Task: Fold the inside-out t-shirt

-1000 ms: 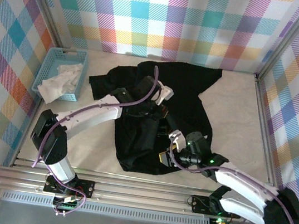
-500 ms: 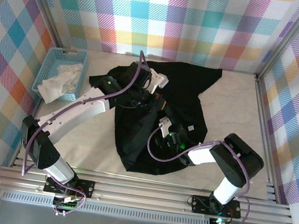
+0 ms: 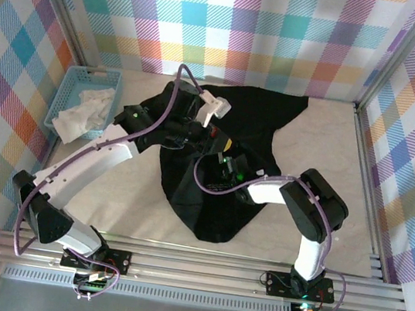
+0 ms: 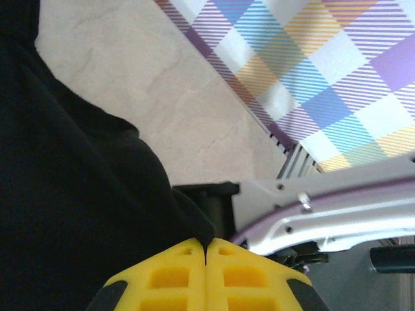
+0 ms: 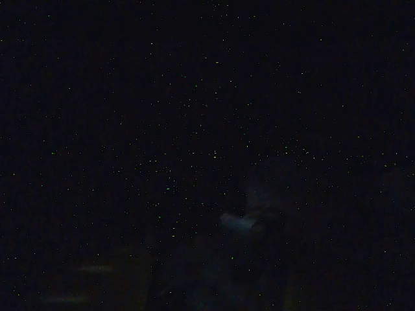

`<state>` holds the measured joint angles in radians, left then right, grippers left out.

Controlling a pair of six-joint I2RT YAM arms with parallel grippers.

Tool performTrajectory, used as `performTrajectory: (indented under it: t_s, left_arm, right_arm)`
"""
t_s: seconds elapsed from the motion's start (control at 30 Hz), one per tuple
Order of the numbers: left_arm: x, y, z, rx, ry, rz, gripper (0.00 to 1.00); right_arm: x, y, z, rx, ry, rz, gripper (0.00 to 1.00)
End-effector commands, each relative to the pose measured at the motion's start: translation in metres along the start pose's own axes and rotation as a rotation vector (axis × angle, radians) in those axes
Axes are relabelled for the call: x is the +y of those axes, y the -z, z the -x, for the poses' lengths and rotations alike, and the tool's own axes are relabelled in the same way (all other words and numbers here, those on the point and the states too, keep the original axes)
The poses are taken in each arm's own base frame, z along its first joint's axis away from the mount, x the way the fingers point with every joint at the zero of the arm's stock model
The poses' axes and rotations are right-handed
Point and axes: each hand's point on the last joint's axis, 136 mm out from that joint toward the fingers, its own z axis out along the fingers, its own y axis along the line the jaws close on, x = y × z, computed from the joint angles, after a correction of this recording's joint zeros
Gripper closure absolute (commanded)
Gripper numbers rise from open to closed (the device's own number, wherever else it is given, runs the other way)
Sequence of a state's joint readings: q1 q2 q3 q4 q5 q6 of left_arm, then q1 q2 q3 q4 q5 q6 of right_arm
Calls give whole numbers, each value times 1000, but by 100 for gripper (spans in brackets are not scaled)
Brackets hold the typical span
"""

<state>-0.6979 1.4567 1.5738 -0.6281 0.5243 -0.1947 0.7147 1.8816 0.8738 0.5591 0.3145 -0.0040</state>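
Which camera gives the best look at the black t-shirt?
Top view: the t-shirt shows in most of its outline. Left wrist sees one fold pinched in the yellow fingers; right wrist is too dark to tell.

The t-shirt (image 3: 212,203) lies across the middle of the bench (image 3: 332,158), running from the upper centre of the frame, near the back wall, down to a point at lower centre. The basket (image 3: 66,95) sits at upper left against the left wall, apart from the t-shirt. A cloth (image 3: 85,110) lies in it and spills over its lower-left corner. The left tool (image 3: 222,139) is over the t-shirt's middle, its arm reaching in from lower left. In the left wrist view its fingers (image 4: 175,275) press together on the t-shirt's edge at bottom centre. The right tool (image 3: 224,175) sits just below the left tool in the frame, amid the fabric, its arm coming from lower right.
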Motion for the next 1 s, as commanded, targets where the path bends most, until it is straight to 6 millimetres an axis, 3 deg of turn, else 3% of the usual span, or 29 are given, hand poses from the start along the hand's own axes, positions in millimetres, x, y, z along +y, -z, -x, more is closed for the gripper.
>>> performTrajectory:
  t_s: [0.0, 0.33, 0.47, 0.53, 0.77, 0.97]
  left_arm:
    - [-47, 39, 24, -108, -86, -124, 100]
    - [-67, 62, 40, -180, -145, -130, 100]
    - [-38, 64, 44, -203, -147, 54, 100]
    - [-33, 62, 42, -197, -145, 73, 100]
    - [-88, 76, 54, -252, -189, -167, 100]
    - [-137, 104, 67, -298, -263, -290, 100]
  right_arm:
    - [-13, -15, -4, 78, -54, -21, 48]
    - [-20, -25, 1, 172, -114, -6, 42]
    - [-3, -12, 19, 112, -97, 127, 39]
    - [-8, -9, 19, 135, -105, 117, 38]
    - [-31, -30, -7, 336, -75, -42, 32]
    - [-37, -44, -8, 409, -66, -84, 26]
